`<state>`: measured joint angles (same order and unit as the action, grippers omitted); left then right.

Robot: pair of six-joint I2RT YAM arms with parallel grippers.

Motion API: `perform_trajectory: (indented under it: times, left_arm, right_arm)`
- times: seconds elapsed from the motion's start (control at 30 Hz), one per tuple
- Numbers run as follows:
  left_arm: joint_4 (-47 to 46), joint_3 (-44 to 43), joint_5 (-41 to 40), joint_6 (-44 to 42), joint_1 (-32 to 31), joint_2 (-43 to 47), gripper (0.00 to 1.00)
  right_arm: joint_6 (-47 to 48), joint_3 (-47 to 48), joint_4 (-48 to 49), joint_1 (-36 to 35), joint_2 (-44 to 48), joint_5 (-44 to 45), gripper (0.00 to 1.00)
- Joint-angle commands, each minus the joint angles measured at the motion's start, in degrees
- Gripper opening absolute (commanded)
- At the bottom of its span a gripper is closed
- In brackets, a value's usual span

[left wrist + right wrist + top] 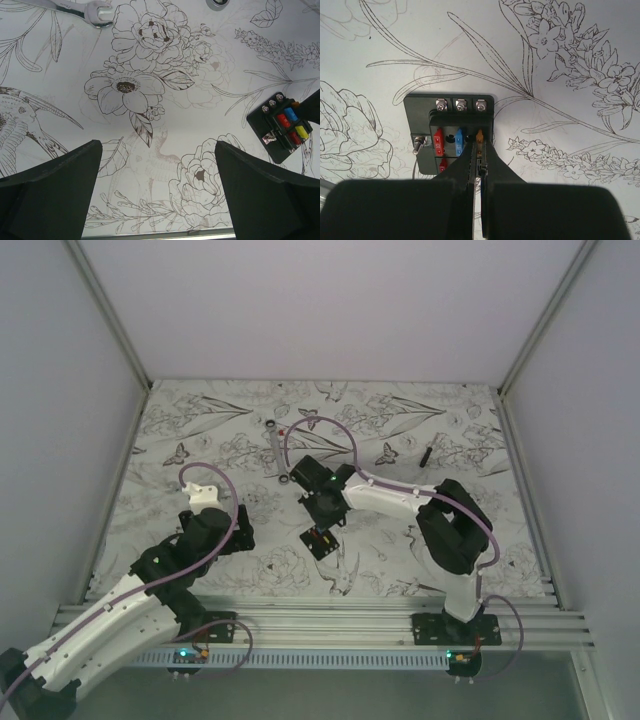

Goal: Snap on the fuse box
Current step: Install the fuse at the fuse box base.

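The fuse box [447, 132] is a small black block lying flat on the flower-print table, with red, blue and orange fuses on its face. It also shows in the top view [321, 543] and at the right of the left wrist view [280, 125]. My right gripper [479, 150] is directly over it, jaws closed to a thin slit on an orange fuse [480, 135] at the box's right slot. In the top view the right gripper [323, 518] reaches in from the right. My left gripper [157, 145] is wide open and empty, left of the box [222, 530].
A long silver wrench [275, 450] lies at the back centre, its end showing in the left wrist view [95, 11]. A thin black stick-like piece [428, 452] lies at the back right. White walls enclose the table; a metal rail [320, 620] runs along the near edge.
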<state>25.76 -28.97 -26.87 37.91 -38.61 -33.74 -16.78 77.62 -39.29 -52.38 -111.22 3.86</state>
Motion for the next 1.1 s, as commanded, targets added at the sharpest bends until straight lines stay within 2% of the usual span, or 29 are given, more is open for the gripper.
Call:
perform_trajectory:
  times: [0.0,0.1,0.17,0.23,0.47,0.67,0.77,0.83,0.97,1.07]
  left_arm:
    - [1.31,0.65,0.10,0.32,0.33,0.22,1.00]
    - [1.27,0.58,0.14,0.32,0.32,0.25,1.00]
    - [1.31,0.41,0.35,0.43,0.31,0.34,1.00]
    - [1.29,0.20,0.82,0.75,0.35,0.25,0.99]
    - [1.44,-1.38,4.41,2.55,0.29,-0.23,1.00]
    - [1.56,-3.33,4.40,3.46,0.37,-2.49,1.00]
    - [1.48,-5.74,4.05,3.40,0.41,-5.89,1.00]
    - [1.48,-9.06,3.92,2.90,0.42,-9.47,1.00]
    - [1.47,-16.44,4.37,1.01,0.42,-18.92,0.98]
    - [1.40,-22.09,4.48,0.14,0.47,-27.59,0.96]
  right_arm:
    - [-0.21,-7.18,-1.21,-0.05,-10.04,6.10,0.00]
    - [0.04,-7.14,1.13,-0.18,-3.17,3.68,0.01]
    - [0.28,-6.15,2.30,-0.18,0.62,2.46,0.05]
    - [0.74,-4.72,2.81,-0.16,3.09,2.25,0.18]
    - [2.11,-0.04,4.27,-0.16,8.54,3.08,0.34]
    - [3.18,-2.72,7.30,0.72,15.84,2.35,0.49]
    - [2.84,-6.53,10.08,2.59,19.33,3.14,0.52]
    - [2.18,-10.67,12.73,4.78,20.97,3.72,0.58]
    - [1.34,-18.79,20.01,10.27,27.09,3.54,0.63]
    - [1.37,-23.83,24.17,13.63,31.02,3.20,0.70]
